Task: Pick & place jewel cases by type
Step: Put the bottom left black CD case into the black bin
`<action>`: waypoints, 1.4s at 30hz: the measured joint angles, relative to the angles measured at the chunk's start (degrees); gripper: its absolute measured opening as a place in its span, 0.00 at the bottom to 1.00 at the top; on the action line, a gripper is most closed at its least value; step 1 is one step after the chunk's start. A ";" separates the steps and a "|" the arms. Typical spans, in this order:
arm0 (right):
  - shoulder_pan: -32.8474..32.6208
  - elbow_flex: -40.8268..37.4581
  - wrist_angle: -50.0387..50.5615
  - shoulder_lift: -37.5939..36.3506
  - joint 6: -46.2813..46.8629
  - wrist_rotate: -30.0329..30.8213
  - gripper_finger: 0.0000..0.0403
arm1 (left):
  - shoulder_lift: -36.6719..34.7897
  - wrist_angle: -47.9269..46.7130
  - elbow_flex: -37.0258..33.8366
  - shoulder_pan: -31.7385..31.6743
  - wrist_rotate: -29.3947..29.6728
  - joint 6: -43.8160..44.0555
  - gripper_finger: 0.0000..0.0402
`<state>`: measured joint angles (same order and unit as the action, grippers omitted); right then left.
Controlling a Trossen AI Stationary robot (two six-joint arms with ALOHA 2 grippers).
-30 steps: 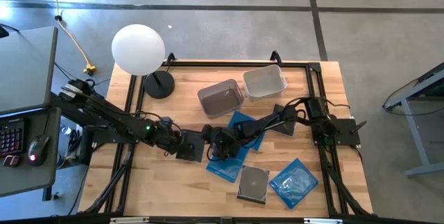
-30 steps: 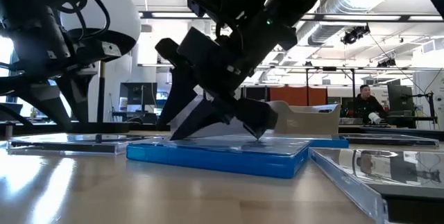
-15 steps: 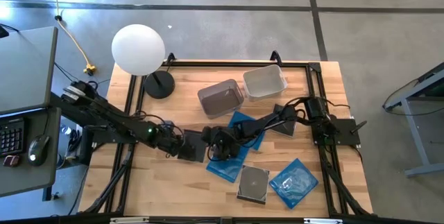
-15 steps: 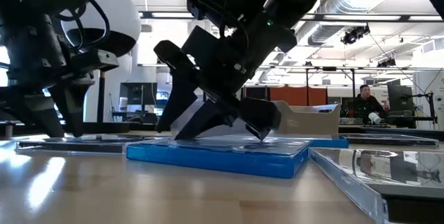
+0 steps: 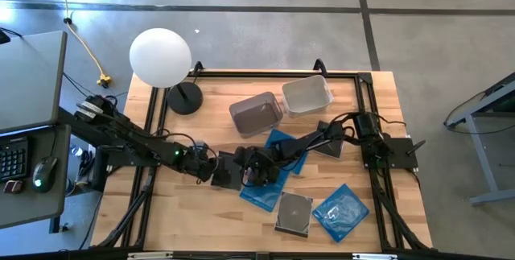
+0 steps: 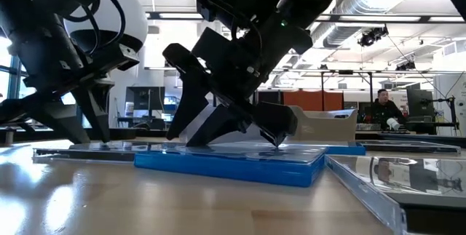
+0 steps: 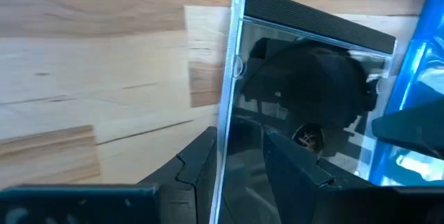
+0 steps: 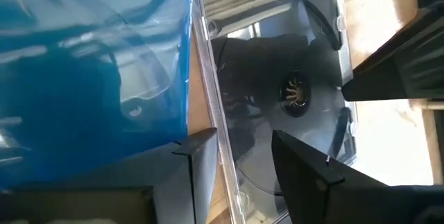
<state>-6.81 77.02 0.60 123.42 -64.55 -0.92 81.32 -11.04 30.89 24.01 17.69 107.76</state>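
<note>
My left gripper (image 5: pixel 211 170) has slid in, fingers spread astride the black jewel case (image 5: pixel 228 171) edge; right gripper (image 5: pixel 256 173), also spread, hovers beside it — grasp imminent.

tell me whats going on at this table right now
Two robot arms are sorting jewel cases on a wooden table. Both grippers meet low at one black jewel case lying flat mid-table: the left gripper at its outer edge, the right gripper at the side touching a blue jewel case. Each has its fingers open astride a case edge. Other cases lie scattered nearby, and a grey tub and a clear tub wait at the far side.
</note>
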 joint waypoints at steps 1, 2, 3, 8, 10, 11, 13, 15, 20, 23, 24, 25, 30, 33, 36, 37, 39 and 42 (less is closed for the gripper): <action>-0.04 -0.04 -0.37 0.00 -0.02 0.88 0.33 | 0.02 0.45 -0.06 0.00 0.01 -0.24 0.29; -0.11 -0.06 -0.64 0.00 -0.02 1.55 0.33 | 0.20 0.76 -0.06 0.00 0.06 -0.45 0.29; -0.11 -0.08 -0.95 0.00 -0.02 1.73 0.33 | 0.47 1.03 -0.06 0.00 0.29 -0.58 0.29; -0.17 -0.16 -1.53 0.00 -0.02 3.64 0.33 | 0.61 1.48 -0.06 0.04 2.11 -0.65 0.29; -0.57 -0.16 -1.51 0.02 -0.02 5.72 0.33 | 0.58 1.49 -0.06 0.06 3.22 -0.94 0.29; -0.76 -0.16 -1.51 0.02 -0.04 7.13 0.33 | 0.57 1.58 -0.06 0.07 3.74 -0.99 0.29; -1.21 -0.16 -1.51 0.02 -0.07 9.16 0.33 | 0.57 2.09 -0.06 0.09 4.22 -1.28 0.29; -1.63 -0.16 -1.49 0.02 -0.26 10.67 0.33 | 0.57 2.65 -0.06 0.08 4.12 -1.53 0.29; -3.01 -0.38 -0.88 -0.83 -2.85 15.44 0.33 | 0.59 2.22 0.93 0.04 3.58 -1.47 0.29; -3.67 -0.40 0.67 -2.33 -3.09 17.23 0.33 | 0.68 2.21 1.74 0.00 3.72 -2.42 0.29; -3.85 -0.40 1.06 -3.06 -3.09 17.83 0.33 | 0.71 2.21 1.94 0.00 3.72 -2.63 0.29; -4.08 -0.40 1.49 -3.87 -3.09 18.39 0.33 | 0.72 2.18 2.14 0.00 3.67 -2.73 0.29; -4.95 -0.24 4.96 -6.80 -0.04 17.98 0.33 | 0.79 3.59 2.58 0.05 2.90 -2.73 0.29; -5.48 0.02 10.16 -8.64 4.71 18.37 0.33 | 0.96 6.44 2.70 0.04 3.77 -3.03 0.29; -6.04 0.10 17.50 -9.29 7.33 16.42 0.33 | 2.02 12.20 2.76 0.00 5.96 -5.03 0.29; -6.35 0.06 19.97 -9.12 7.91 15.50 0.33 | 2.50 14.59 2.88 -0.04 6.82 -5.79 0.29; -6.93 0.01 23.15 -8.76 9.89 13.47 0.33 | 3.70 18.25 3.19 -0.09 7.52 -6.95 0.29; -7.67 0.17 24.83 -8.76 14.94 11.68 0.33 | 5.96 19.66 3.26 -0.09 7.36 -7.03 0.29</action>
<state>-14.48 77.19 25.43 114.65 -49.61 10.76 87.28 8.62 34.15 23.92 25.06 100.73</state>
